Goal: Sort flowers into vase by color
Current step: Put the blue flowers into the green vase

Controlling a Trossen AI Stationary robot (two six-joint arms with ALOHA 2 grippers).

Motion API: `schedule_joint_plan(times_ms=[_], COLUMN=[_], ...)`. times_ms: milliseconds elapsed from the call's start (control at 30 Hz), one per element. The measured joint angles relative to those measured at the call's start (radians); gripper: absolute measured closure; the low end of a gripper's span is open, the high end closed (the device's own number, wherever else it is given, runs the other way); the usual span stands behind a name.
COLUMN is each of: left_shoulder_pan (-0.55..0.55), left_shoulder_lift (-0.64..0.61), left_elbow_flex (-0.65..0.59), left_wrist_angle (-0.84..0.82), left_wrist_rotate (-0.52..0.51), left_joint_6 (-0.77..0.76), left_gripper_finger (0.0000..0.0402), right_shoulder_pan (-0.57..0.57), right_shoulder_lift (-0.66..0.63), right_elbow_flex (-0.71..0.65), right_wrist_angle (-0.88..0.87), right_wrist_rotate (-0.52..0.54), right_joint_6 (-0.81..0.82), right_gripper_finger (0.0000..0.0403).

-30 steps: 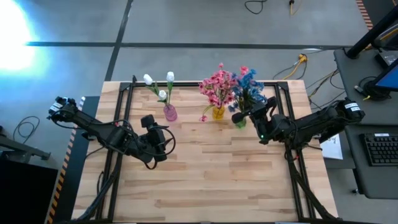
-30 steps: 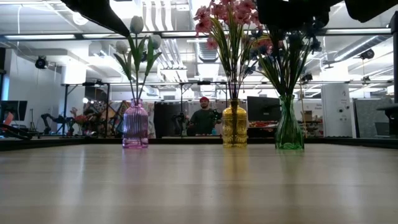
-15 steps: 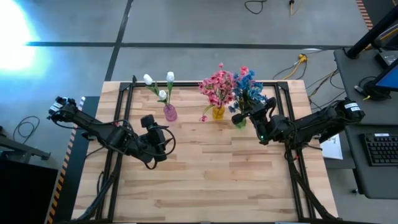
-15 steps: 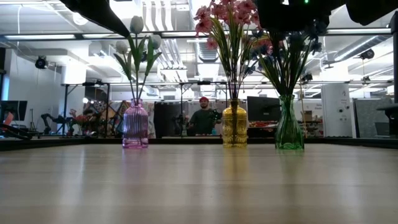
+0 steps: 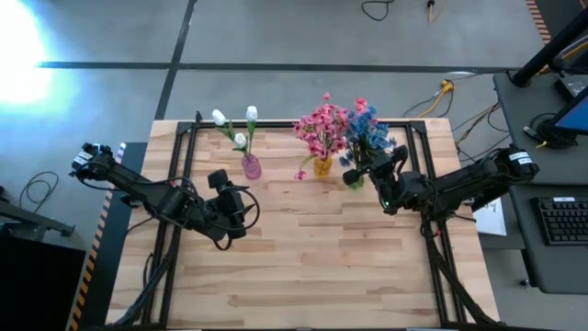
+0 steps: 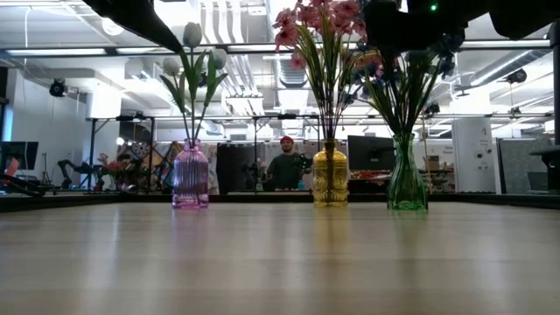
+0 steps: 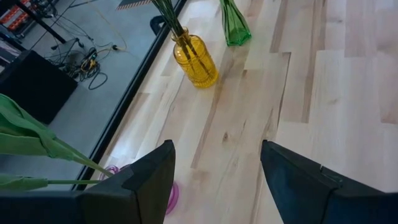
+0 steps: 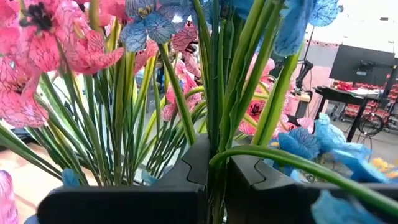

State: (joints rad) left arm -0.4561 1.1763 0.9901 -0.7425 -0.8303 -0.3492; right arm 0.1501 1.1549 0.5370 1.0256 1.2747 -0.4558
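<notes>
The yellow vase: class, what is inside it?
The yellow vase holds green stems topped by pink flowers. The tinted, ribbed glass hides the stem ends and whether there is water.

arms: dark, jointed | right arm (image 5: pixel 459 188): green indicator light | pincer fingers: black

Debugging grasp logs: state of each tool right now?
Left tool: open, empty, above the table near the pink vase.
Right tool: shut on blue flower stems at the green vase.
</notes>
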Motion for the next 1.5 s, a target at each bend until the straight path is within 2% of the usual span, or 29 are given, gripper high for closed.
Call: schedule_joint_plan(times_ms=[1133,1500], left_shoulder_pan=[0.000,0.000], left_shoulder_lift=[0.000,0.000], left_elbow_flex=[0.000,0.000], left_wrist_angle=[0.000,0.000], left_wrist_rotate=[0.002,0.002], left_joint_6=[-0.004,-0.004], left_gripper_finger=[0.0180,0.0180], right_shoulder_pan=[0.000,0.000], right_shoulder_lift=[0.001,0.001], right_elbow_flex=[-0.036,-0.036], right_wrist_angle=[-0.072,-0.281], right_wrist_rotate=[0.007,0.004], right_joint_6=[0.120,0.336], right_gripper_finger=[0.0385,0.0385])
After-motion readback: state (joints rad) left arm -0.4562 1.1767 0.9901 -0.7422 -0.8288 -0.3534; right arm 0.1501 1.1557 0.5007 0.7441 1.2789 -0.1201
